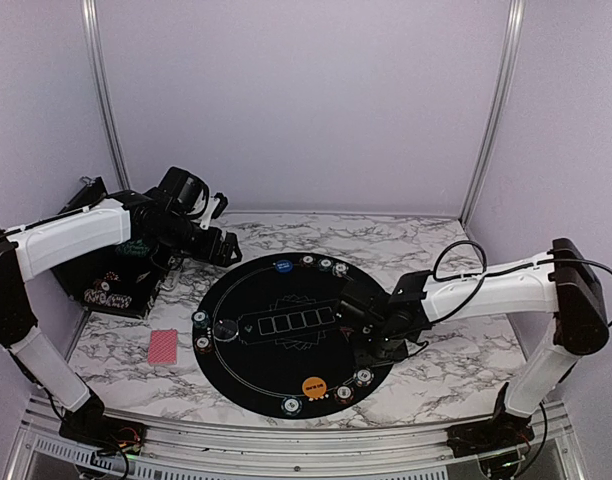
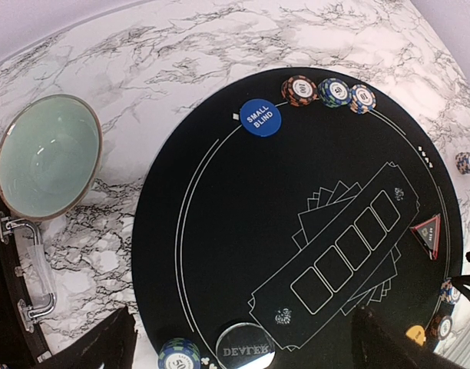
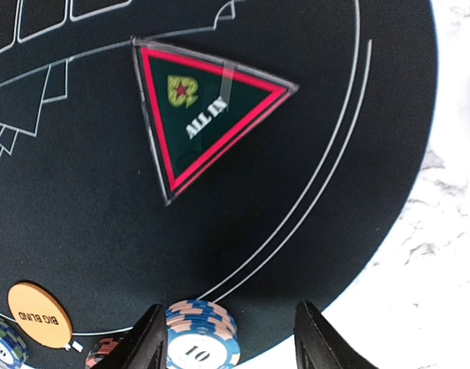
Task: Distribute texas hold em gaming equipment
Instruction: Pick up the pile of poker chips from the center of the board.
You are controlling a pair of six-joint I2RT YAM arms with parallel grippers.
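Our right fingers (image 3: 153, 343) stand wide astride the chip stack (image 3: 201, 343) on the mat (image 3: 81, 231) at the bottom of the frame, having just let it go; our left fingers (image 2: 104, 347) hang wide, empty

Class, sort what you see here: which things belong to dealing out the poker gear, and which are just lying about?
Belongs to the job: card, chips, small blind disc, big blind disc, dealer disc, all-in triangle.

Just lying about: bowl, mat (only the surface underneath).
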